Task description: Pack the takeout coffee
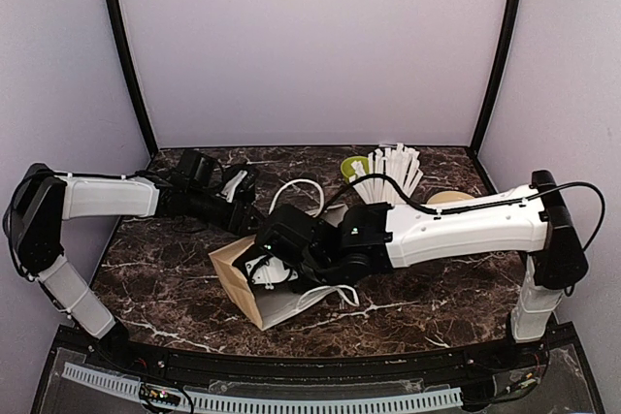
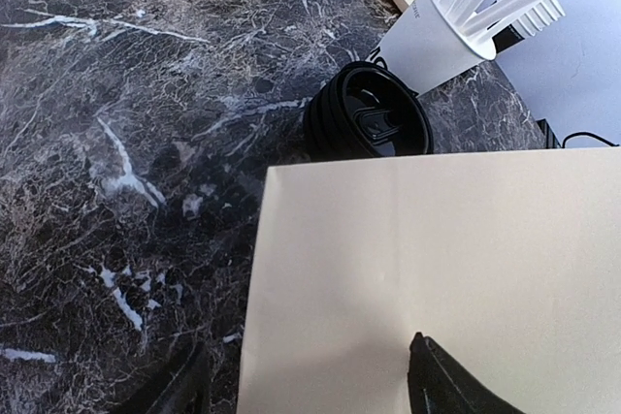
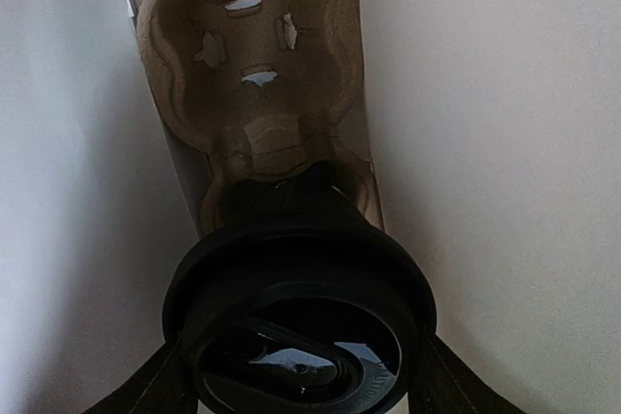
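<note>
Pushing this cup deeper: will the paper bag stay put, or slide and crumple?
Probably slides: the paper bag stands upright on the polished marble table and looks light. Its thin walls likely buckle rather than resist, though the moulded cup carrier at its bottom may stiffen that end. The lidded coffee cup in the right claw could drag them.

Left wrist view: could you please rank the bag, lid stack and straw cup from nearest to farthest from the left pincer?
1. Bag, right at the left pincer.
2. Lid stack, beyond the bag's far edge.
3. Straw cup, behind the lids, upper right.
</note>
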`<control>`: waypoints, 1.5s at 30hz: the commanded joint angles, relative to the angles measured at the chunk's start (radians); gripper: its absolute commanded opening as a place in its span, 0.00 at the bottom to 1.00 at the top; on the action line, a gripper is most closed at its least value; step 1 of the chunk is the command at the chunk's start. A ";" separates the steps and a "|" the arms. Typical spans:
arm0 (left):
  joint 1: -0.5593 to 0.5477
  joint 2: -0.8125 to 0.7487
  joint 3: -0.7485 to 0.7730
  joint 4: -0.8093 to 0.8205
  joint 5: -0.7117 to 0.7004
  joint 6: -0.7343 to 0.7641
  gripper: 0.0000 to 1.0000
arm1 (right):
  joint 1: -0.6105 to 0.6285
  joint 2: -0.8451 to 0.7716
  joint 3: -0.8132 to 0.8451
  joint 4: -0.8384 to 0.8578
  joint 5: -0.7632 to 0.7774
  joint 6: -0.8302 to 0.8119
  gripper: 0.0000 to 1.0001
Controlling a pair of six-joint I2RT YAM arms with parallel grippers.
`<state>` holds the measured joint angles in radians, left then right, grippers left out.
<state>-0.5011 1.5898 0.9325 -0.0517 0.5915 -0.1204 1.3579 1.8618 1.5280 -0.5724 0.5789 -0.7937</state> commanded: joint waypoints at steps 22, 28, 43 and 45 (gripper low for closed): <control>0.067 -0.162 -0.013 -0.124 -0.117 0.048 0.76 | -0.079 0.161 0.286 -0.278 -0.288 0.071 0.47; 0.131 -0.242 -0.010 -0.190 -0.152 0.071 0.77 | -0.079 0.222 0.415 -0.431 -0.392 0.075 0.47; 0.188 -0.309 0.026 -0.277 -0.181 0.084 0.77 | -0.068 0.285 0.600 -0.755 -0.589 0.023 0.46; 0.189 -0.309 0.028 -0.283 -0.183 0.085 0.78 | -0.069 0.310 0.631 -0.793 -0.618 0.013 0.45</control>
<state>-0.3180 1.3010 0.9291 -0.2962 0.4175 -0.0536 1.2793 2.1067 2.0995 -1.2026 0.0738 -0.7612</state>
